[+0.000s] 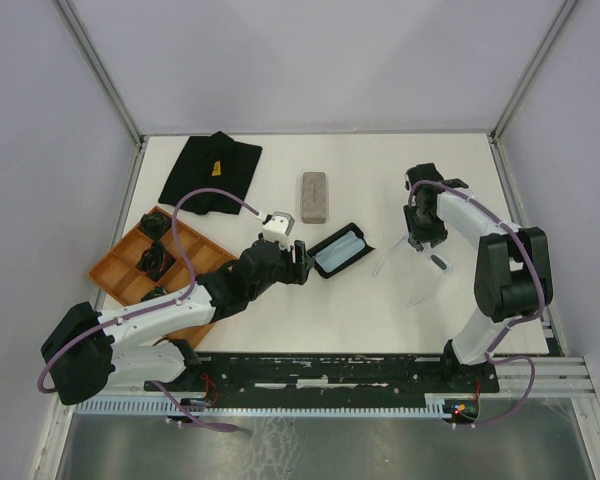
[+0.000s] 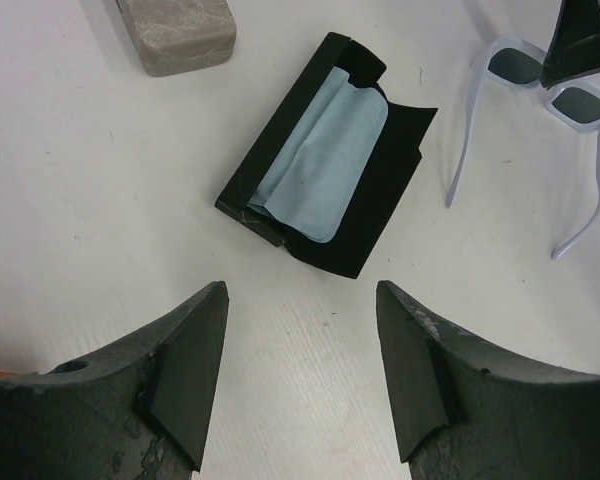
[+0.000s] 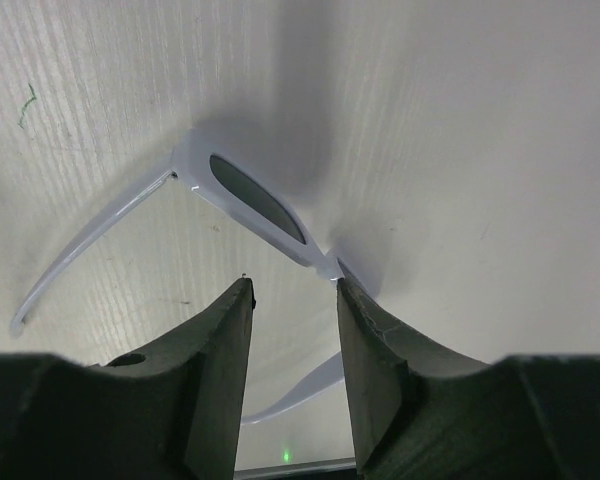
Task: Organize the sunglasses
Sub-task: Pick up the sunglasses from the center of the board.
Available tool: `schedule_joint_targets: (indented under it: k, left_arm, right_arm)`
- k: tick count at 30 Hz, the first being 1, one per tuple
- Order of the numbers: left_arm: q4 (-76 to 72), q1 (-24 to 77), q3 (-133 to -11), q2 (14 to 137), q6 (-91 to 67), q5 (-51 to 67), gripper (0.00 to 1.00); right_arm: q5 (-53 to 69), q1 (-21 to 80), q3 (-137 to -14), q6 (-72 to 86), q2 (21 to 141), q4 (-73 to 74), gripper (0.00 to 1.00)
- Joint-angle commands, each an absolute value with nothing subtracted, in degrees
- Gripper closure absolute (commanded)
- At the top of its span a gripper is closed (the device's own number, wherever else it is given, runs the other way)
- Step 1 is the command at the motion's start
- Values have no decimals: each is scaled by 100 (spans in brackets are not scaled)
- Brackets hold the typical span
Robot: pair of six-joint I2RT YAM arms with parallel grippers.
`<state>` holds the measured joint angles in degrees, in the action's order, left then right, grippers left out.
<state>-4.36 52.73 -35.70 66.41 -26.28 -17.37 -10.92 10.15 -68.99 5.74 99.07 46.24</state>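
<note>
The pale-framed sunglasses (image 3: 255,205) lie unfolded on the white table, lenses dark, right of centre (image 1: 437,262). My right gripper (image 3: 292,285) hovers just over them, open; its right fingertip (image 3: 342,285) touches the bridge, and one temple runs under the gap between the jaws. In the top view that gripper (image 1: 418,240) stands over the frame's front. My left gripper (image 2: 300,290) is open and holds nothing, just left of an open black case (image 2: 380,190) with a light blue cloth (image 2: 325,150) in it. The pale sunglasses (image 2: 540,85) also show in the left wrist view.
A closed grey case (image 1: 315,196) lies behind the black case (image 1: 340,252). A black cloth bag (image 1: 212,170) is at the back left. An orange divided tray (image 1: 120,265) at the left holds dark items that I cannot identify. Frame posts stand at the table's corners.
</note>
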Motion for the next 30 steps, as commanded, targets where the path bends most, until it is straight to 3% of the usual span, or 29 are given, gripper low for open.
schedule_joint_targets:
  k: [1,20,30]
  left_arm:
    - [-646,5264,-3753,6645,-2602,-1631,32]
    - [-650,5259,-3728,6619,-2610,-1591,32]
    - [-648,5260,-3727,6612,-2606,-1596,32]
  right_arm:
    - [-1325,960,-6872,616,9670,4706,52]
    - [-1609,939,-7017,544,9986,4964,55]
    - [-1696,939,-7051,545,10100,4931,63]
